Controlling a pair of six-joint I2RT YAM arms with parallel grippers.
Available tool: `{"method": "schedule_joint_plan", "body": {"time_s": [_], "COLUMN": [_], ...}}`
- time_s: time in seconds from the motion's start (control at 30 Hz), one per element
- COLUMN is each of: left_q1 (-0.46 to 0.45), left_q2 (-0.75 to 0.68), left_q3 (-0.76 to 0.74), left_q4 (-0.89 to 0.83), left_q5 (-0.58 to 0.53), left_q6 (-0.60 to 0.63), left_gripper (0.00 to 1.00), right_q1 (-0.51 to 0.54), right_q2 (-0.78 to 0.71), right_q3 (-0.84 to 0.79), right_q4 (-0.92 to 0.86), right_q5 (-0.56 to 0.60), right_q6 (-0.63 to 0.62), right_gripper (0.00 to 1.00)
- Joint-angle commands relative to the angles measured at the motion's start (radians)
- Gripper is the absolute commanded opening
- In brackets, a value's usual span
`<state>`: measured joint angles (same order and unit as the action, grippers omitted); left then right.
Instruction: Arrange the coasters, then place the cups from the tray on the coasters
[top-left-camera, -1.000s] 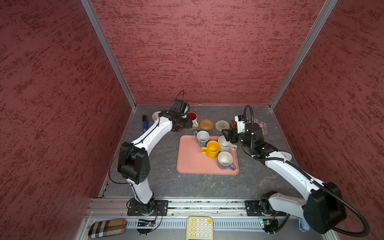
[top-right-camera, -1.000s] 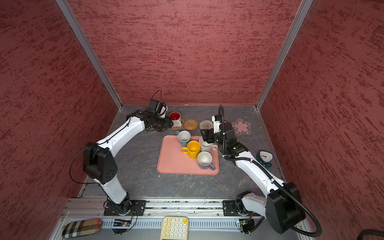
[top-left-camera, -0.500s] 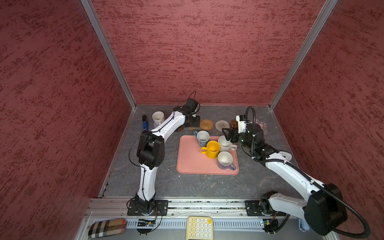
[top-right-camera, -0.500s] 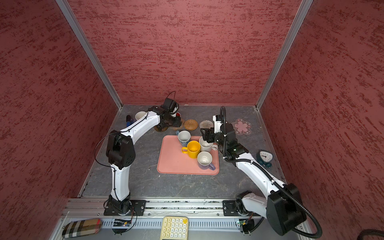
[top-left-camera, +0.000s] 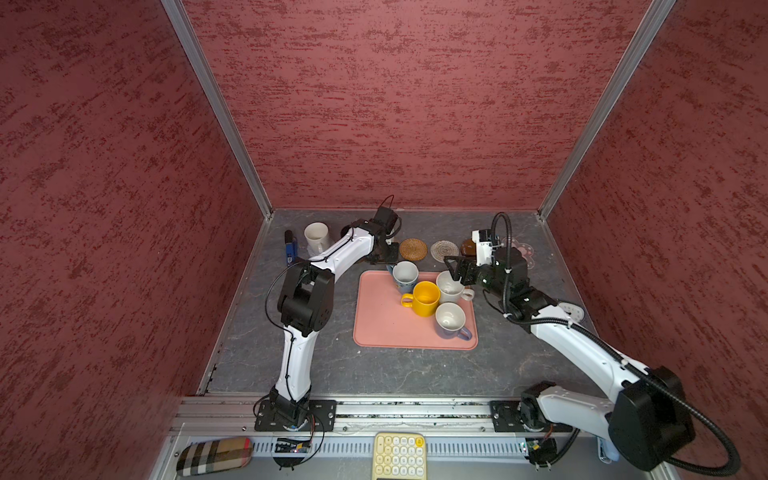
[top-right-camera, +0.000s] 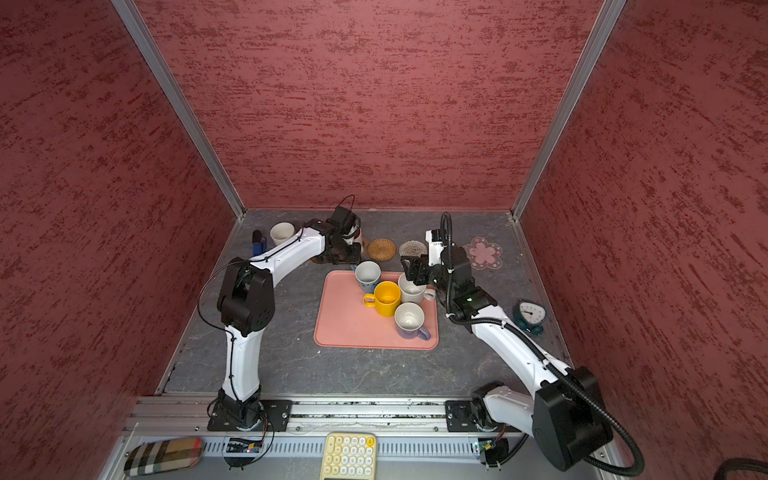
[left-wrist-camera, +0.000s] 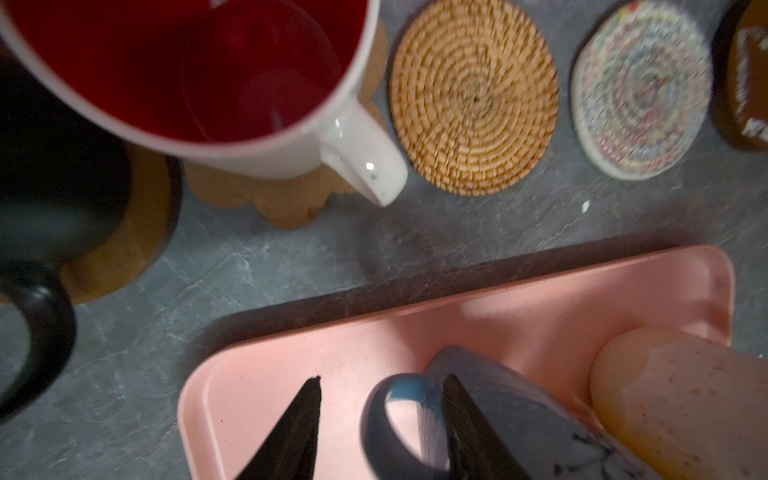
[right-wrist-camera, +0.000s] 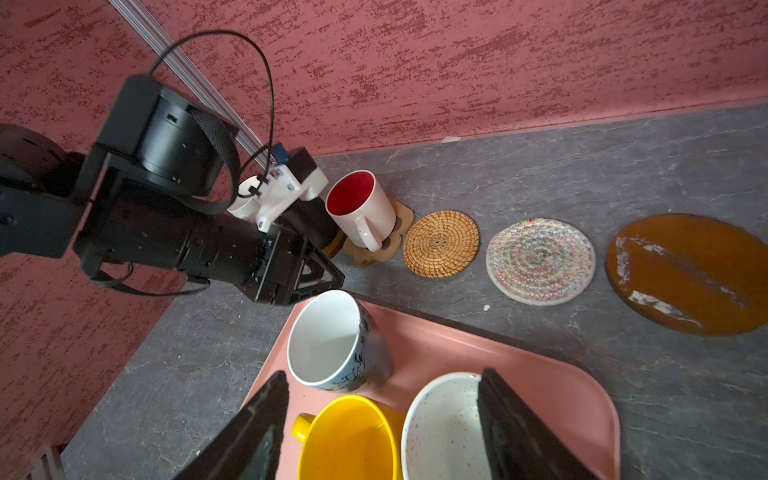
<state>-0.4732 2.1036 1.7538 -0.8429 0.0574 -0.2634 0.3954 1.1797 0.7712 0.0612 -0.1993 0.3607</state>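
**A:** How do the left jaws stand?

**B:** The left gripper (left-wrist-camera: 383, 378) is over a back corner of the salmon-pink tray (top-left-camera: 382, 328). Its jaws are spread, with the handle of the blue mug (right-wrist-camera: 332, 336) between them. One finger overlaps that handle, but I cannot tell whether it touches.

**A:** And the right?

**B:** The right gripper (right-wrist-camera: 383, 372) hangs over the tray with its jaws wide apart, holding nothing. One finger is above the speckled white mug (right-wrist-camera: 440, 432) and the other is beside the yellow mug (right-wrist-camera: 349, 440). The lavender mug (top-left-camera: 451, 322) stands on the tray nearer the front.

**A:** Are any mugs on coasters?

**B:** The red-lined white mug (right-wrist-camera: 359, 203) stands on the tan paw coaster (right-wrist-camera: 374, 253). Beside it, the black mug (left-wrist-camera: 54, 166) stands on a brown disc (left-wrist-camera: 137, 232). A plain white mug (top-left-camera: 316, 236) stands at the back left of the worktop. The wicker coaster (top-left-camera: 413, 249), the woven coaster (top-left-camera: 444, 250), the bare brown disc (right-wrist-camera: 690, 274) and the pink flower coaster (top-right-camera: 483, 252) lie empty in a row.

**A:** Is there anything to read?

**B:** The blue mug bears a dark line drawing. The white streaks on the bare brown disc are too smeared to read. The keys of the yellow keypad (top-left-camera: 399, 455) and the dial of the teal clock (top-right-camera: 530, 313) are too small.
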Motion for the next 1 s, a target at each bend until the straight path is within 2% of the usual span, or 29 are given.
{"method": "schedule_joint_plan", "body": {"time_s": [0.0,0.57,0.73,0.97], "left_q1": [-0.009,-0.07,-0.079,-0.065], "left_q2": [-0.057,-0.316,-0.384,-0.471], "left_q3": [-0.05,-0.391,-0.442,-0.429], "left_q4": [0.02,0.129,0.121,0.051], "left_q5": [0.003,0.004,-0.015,-0.059], "left_q6": [-0.002,-0.05,-0.053,0.011], "left_gripper": [0.47,0.47,0.46,0.49], "right_q1": [-0.005,-0.005,-0.005,-0.004], "right_q2": [-0.022,0.03,0.035,0.029], "right_q3": [-0.007,-0.003,0.001,-0.004], "right_q4": [0.037,0.046,0.046,0.045], "right_q5": [-0.012,-0.026,-0.023,-0.019], "right_q6": [0.004,0.009,0.005,0.004], "right_gripper": [0.72,0.72,0.73,0.73]}}
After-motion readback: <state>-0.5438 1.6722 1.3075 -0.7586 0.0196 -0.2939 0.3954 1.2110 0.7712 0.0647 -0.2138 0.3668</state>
